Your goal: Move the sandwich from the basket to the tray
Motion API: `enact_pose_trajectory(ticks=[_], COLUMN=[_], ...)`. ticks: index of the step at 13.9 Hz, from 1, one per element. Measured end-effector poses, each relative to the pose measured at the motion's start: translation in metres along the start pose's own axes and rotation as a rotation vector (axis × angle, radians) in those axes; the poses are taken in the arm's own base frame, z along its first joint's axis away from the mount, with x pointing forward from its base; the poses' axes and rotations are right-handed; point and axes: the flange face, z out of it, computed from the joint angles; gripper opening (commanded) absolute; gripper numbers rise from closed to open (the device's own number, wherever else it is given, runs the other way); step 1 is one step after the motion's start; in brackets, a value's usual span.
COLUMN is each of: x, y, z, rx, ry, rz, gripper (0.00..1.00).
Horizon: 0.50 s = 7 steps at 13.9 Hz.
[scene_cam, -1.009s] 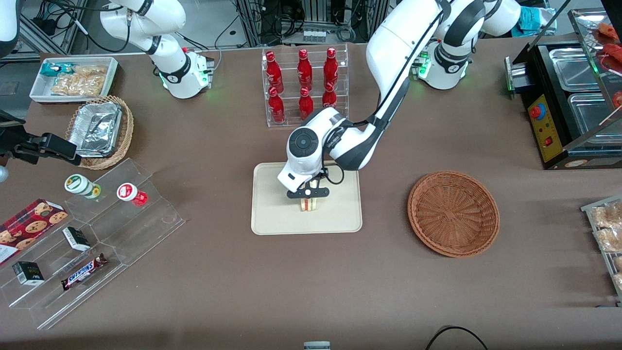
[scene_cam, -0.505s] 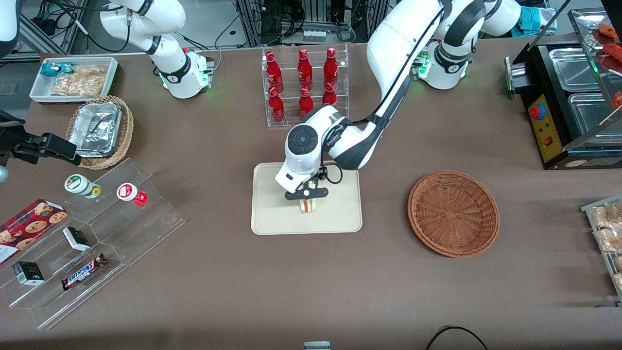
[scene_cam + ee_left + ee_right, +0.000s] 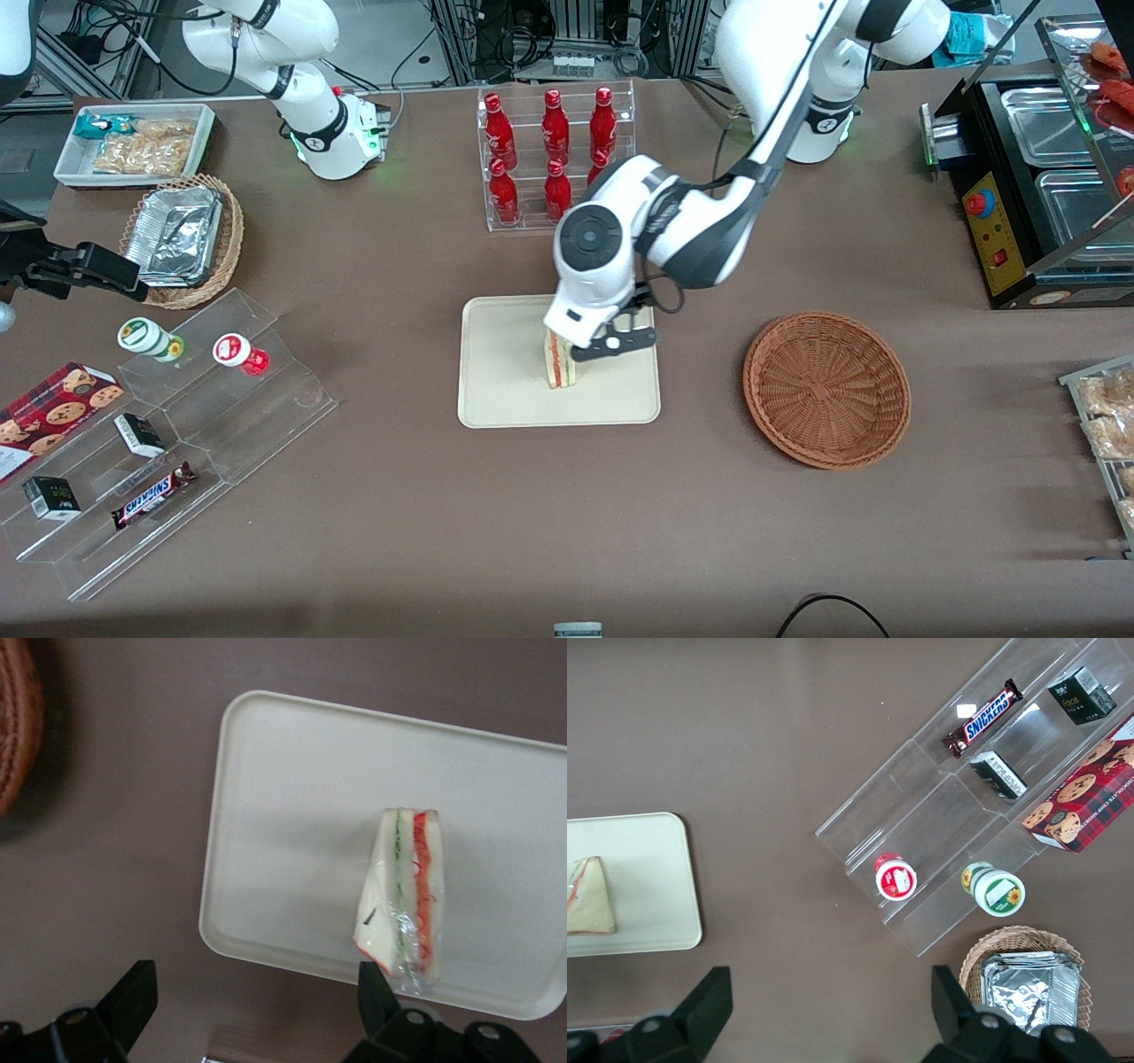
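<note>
Tray (image 3: 505,390): flat cream-beige rectangular plastic, rounded corners, low rim; lies near the middle of the brown table (image 3: 399,532), its short sides running toward the front camera.

Sandwich (image 3: 560,365): small triangular wedge of white bread in clear wrap, red and green filling lines along its edge. Stands on edge on the tray, about midway between the tray's short sides and nearer its edge away from the front camera. Nothing touches it in the wrist view (image 3: 403,904).

Gripper (image 3: 614,343): black two-finger tool of the white working arm, raised over the tray's edge on the basket side, just beside and above the sandwich. Fingers spread wide and hold nothing; in the wrist view one fingertip (image 3: 133,992) shows over bare table and the other over the tray rim.

Basket (image 3: 827,388): round, shallow, reddish-brown woven wicker; sits on the table toward the working arm's end, well apart from the tray; nothing inside.

Step in hand, judged: release is done and what remains is the retreat. To do it well, lift straight up with the fingers kept wide, so no finger brushes the upright wedge and tips it; swing sideways only once well above it.
</note>
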Motion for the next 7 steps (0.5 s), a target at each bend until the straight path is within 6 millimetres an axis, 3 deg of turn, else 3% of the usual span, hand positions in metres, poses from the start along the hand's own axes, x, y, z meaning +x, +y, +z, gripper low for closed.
enact_pose_trajectory(ticks=[4, 7], x=[0.046, 0.060], y=[-0.078, -0.141], z=[-0.007, -0.022], rx=[0.005, -0.007], ry=[-0.035, -0.054], rz=[-0.048, -0.003], gripper=[1.00, 1.00])
